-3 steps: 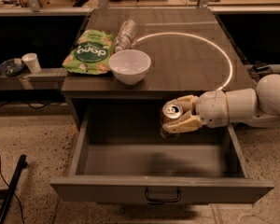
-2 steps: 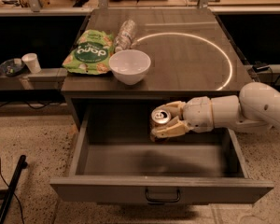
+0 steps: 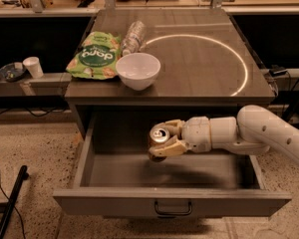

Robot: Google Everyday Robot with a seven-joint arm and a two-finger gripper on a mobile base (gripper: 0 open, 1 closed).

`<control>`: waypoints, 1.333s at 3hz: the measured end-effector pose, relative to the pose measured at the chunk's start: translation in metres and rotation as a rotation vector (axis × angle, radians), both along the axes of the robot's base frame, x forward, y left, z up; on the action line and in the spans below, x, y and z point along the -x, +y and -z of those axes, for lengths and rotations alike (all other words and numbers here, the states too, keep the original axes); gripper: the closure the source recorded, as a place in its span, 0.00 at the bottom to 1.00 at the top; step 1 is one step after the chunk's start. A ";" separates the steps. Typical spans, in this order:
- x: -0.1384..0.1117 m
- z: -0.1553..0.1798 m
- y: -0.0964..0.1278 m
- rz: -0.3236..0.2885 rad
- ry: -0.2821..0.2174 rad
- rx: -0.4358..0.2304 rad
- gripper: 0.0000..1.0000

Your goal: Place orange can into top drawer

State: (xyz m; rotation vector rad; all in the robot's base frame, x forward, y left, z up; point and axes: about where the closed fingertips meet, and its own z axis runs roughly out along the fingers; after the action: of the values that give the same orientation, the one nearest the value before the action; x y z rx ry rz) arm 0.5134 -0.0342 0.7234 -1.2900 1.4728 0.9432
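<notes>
The orange can (image 3: 158, 137), orange-brown with a silver pull-tab top, is held upright in my gripper (image 3: 165, 139), whose pale fingers are shut around its sides. The white arm (image 3: 249, 132) reaches in from the right. The can hangs over the inside of the open top drawer (image 3: 114, 171), above its left-centre floor. I cannot tell whether the can touches the floor. The drawer's dark handle (image 3: 173, 209) shows at its front centre.
On the cabinet top (image 3: 204, 68) stand a white bowl (image 3: 138, 70), a green snack bag (image 3: 95, 55) and a clear plastic bottle (image 3: 132, 37) lying down. A white cup (image 3: 33, 66) sits on a shelf at the left. A dark pole (image 3: 12, 203) lies on the floor at lower left.
My gripper has carried the orange can leftward from the drawer's right side to its middle and slightly lower into the drawer.
</notes>
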 end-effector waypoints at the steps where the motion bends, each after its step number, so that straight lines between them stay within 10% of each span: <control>1: -0.001 0.013 0.003 0.009 0.005 -0.006 1.00; 4: 0.012 0.039 0.007 0.008 0.023 0.025 0.30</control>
State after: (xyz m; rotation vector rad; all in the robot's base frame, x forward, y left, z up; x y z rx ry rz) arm 0.5010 -0.0270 0.6839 -1.2941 1.5106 0.9394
